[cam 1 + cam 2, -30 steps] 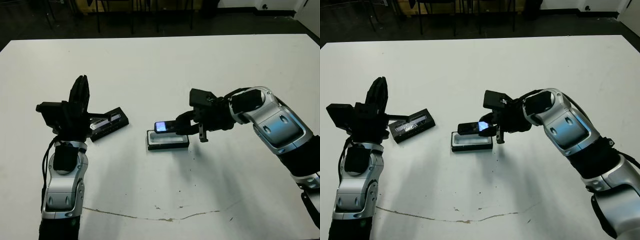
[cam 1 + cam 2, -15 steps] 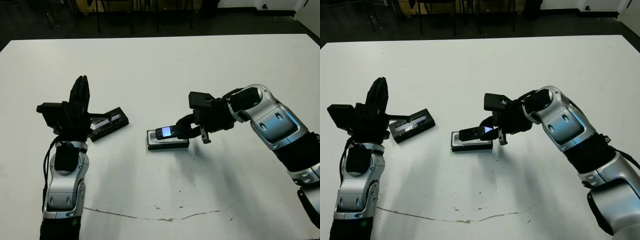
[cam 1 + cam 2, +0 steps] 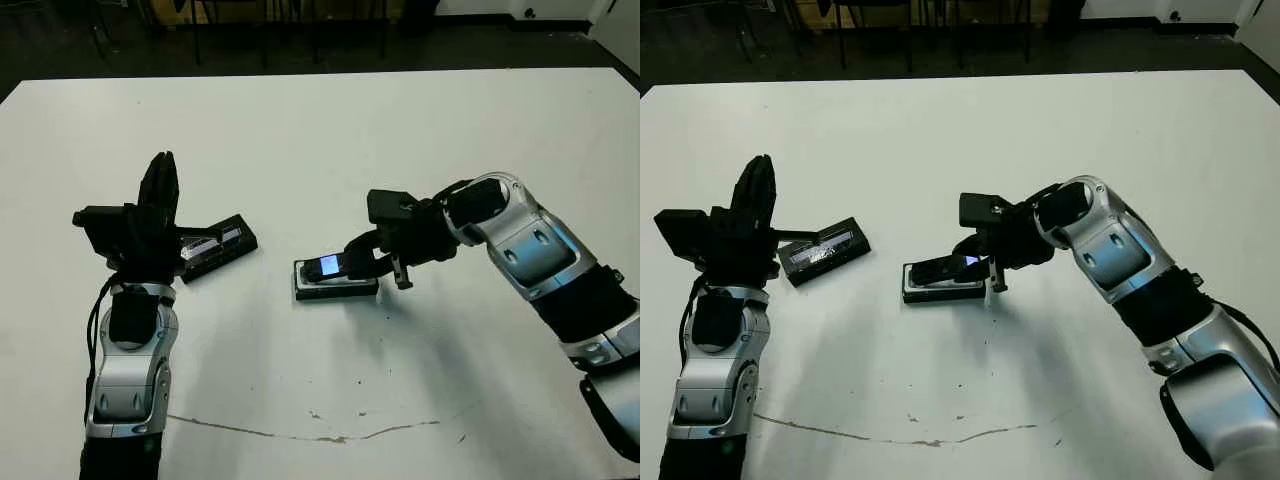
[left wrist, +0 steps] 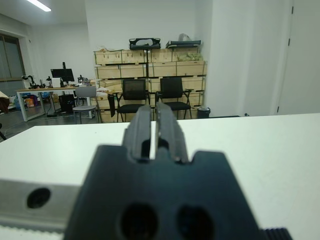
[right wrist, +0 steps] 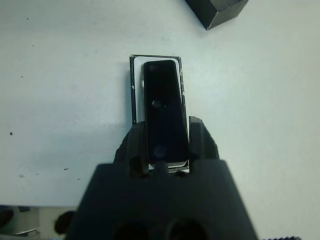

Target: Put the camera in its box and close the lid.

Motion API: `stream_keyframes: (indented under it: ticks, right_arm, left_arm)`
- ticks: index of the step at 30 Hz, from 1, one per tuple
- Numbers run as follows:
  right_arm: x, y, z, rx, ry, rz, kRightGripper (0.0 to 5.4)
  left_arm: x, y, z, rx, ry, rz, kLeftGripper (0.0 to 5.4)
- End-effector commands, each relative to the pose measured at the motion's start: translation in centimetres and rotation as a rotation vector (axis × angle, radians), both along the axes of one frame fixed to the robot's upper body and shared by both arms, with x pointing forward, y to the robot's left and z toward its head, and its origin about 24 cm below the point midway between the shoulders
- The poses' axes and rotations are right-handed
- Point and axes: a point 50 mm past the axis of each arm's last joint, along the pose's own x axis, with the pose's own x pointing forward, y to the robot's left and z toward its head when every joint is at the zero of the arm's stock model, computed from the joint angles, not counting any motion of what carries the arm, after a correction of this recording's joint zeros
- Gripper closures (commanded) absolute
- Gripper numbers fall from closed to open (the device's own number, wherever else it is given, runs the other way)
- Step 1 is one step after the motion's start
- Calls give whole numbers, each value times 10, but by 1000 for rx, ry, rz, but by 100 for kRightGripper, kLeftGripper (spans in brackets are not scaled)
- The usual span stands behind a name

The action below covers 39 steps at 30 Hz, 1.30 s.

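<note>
2 right gripper (image 5: pixel 165 145) fingers pinch the camera (image 5: pixel 164 107), lengthwise over the box (image 3: pixel 336 288), lens face up.

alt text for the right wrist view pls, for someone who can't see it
Seen from the wrist, the right gripper holds the slim black camera between its two black fingers, lined up lengthwise directly over the white-lined box on the white table. A corner of the black lid shows at the picture's edge.
</note>
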Motion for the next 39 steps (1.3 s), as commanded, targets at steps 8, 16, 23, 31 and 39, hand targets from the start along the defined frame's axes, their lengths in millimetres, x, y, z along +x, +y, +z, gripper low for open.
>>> stream_keyframes:
  ticks: [8, 16, 23, 31, 39]
  right_arm:
    - [-1, 6, -8, -7, 49, 3, 473]
    - [-1, 9, -9, -26, 38, 37, 473]
    - [-2, 9, -10, -24, 42, 48, 473]
    - [-2, 11, -7, -53, 34, 88, 473]
    - [2, 12, -1, -34, 41, 165, 335]
  left_arm:
    - [-2, 2, -11, 5, 51, 17, 540]
    - [-2, 1, -11, -4, 47, 18, 540]
    - [-3, 2, -11, -11, 54, 24, 540]
    - [-3, 2, -11, -3, 49, 28, 540]
    - [-3, 2, -12, -2, 57, 29, 540]
